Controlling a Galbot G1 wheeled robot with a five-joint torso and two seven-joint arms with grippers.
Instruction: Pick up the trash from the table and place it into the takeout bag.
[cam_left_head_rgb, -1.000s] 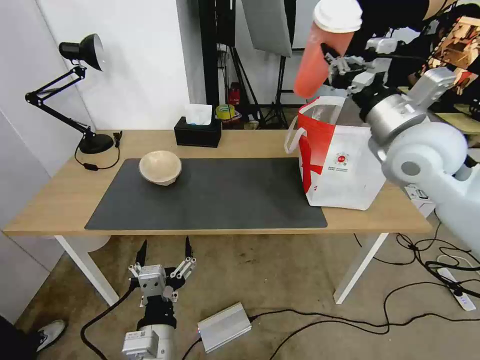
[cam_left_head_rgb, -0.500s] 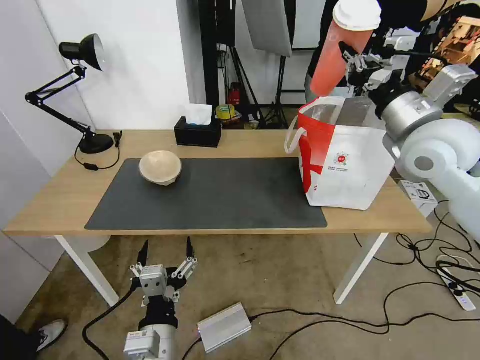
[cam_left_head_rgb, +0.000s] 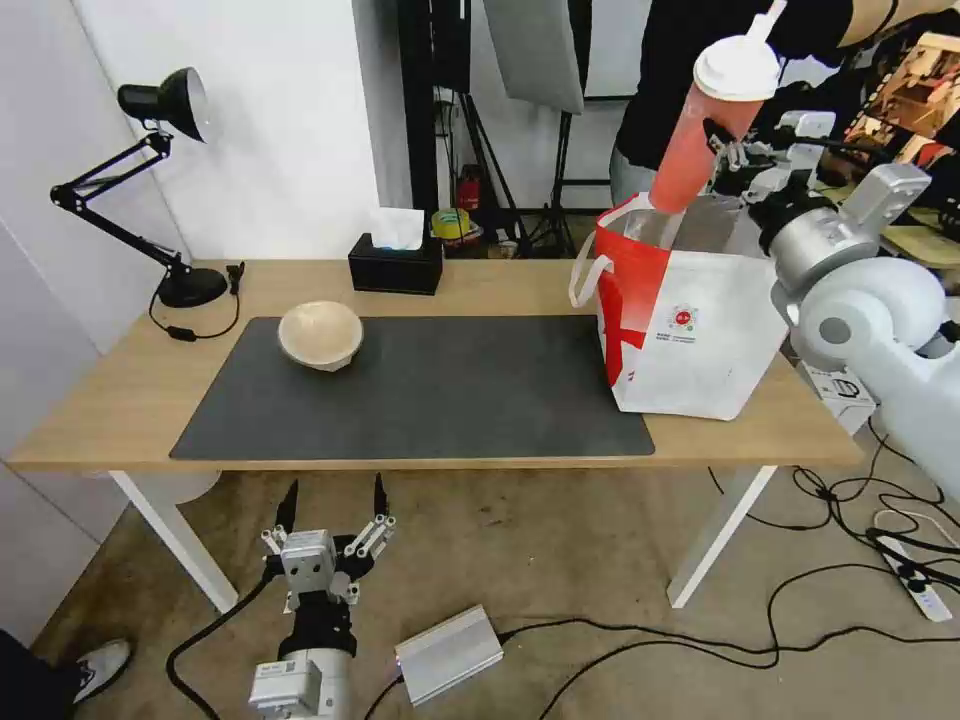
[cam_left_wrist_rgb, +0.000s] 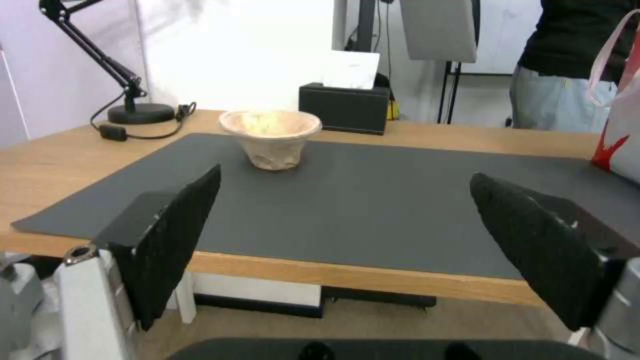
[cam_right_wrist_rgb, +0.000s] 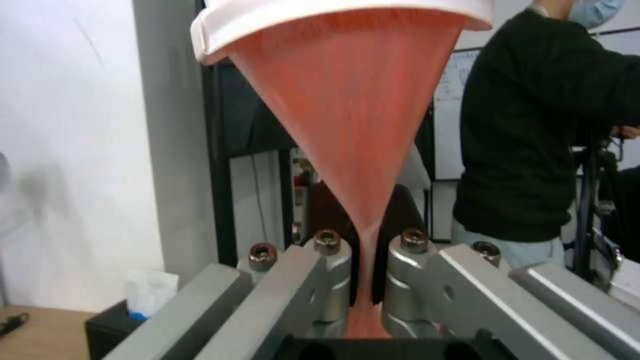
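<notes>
right gripper (cam_left_head_rgb: 728, 150) up at 1 o'clock, clamped on the cup (cam_left_head_rgb: 712, 130), tilted, base over the open bag (cam_left_head_rgb: 690, 330) at 3 o'clock on the table (cam_left_head_rgb: 120, 400). beige bowl (cam_left_head_rgb: 320, 335) on the mat (cam_left_head_rgb: 430, 390) at 10 o'clock. left gripper (cam_left_head_rgb: 330, 520) low at 7 o'clock below the table edge, fingers (cam_left_wrist_rgb: 167, 240) spread, holding nothing.

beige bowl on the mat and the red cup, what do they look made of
Shallow beige bowl: likely moulded paper pulp, matte with a rough, slightly uneven wall. Tall red cup held by the right tool: probably translucent plastic, smooth, under a white domed lid.
</notes>
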